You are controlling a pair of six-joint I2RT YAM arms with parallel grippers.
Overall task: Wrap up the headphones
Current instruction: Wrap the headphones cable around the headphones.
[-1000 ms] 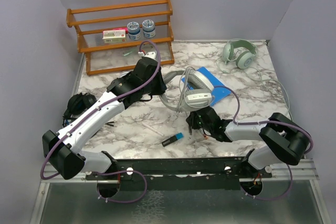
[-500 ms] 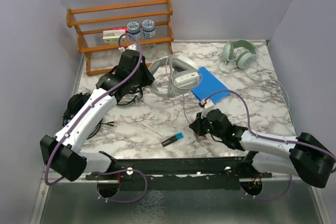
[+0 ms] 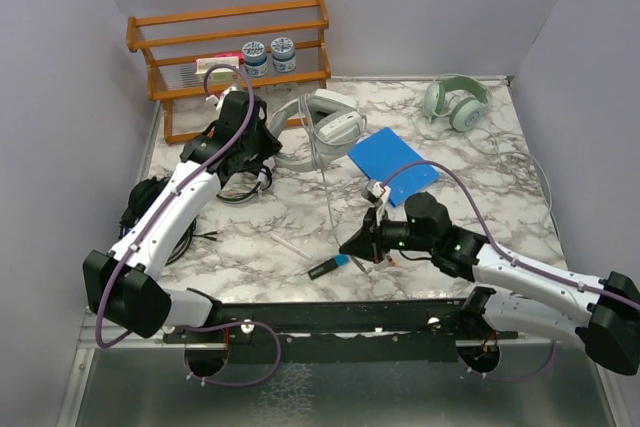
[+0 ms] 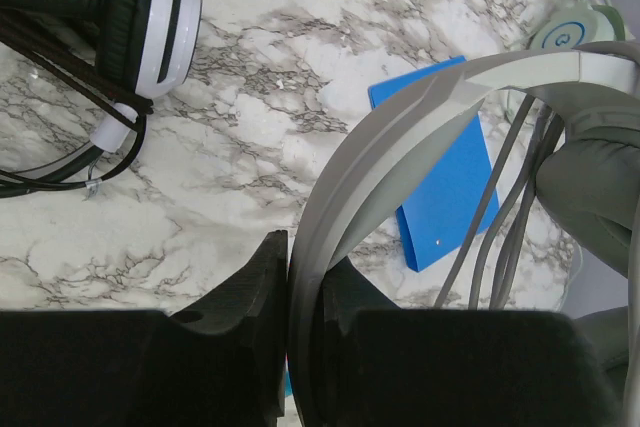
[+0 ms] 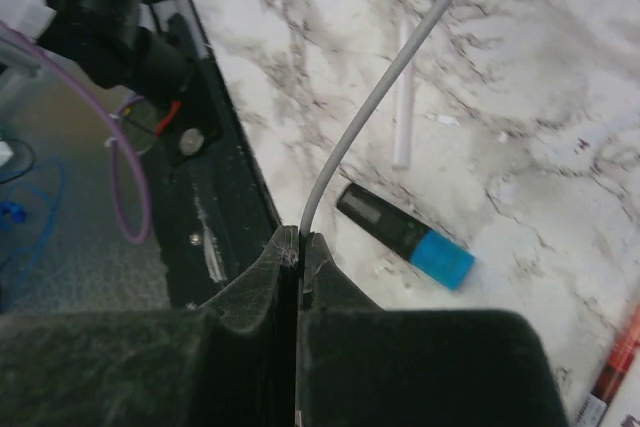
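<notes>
A: How is the overhead view lit?
B: Bright, even light from above; faint, soft shadows on the marble table; no glare.
A: And the wrist views?
B: Left wrist: tabletop sharp; the pale grey-white headphones blur toward 3 o'clock. Right wrist: softer; the cable fuzzy toward 1 o'clock; the right gripper an underlit dark mass at 6 o'clock.

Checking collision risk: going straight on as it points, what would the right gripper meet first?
The right gripper would probably meet the marble tabletop beside the blue-tipped marker; depth unclear.
</notes>
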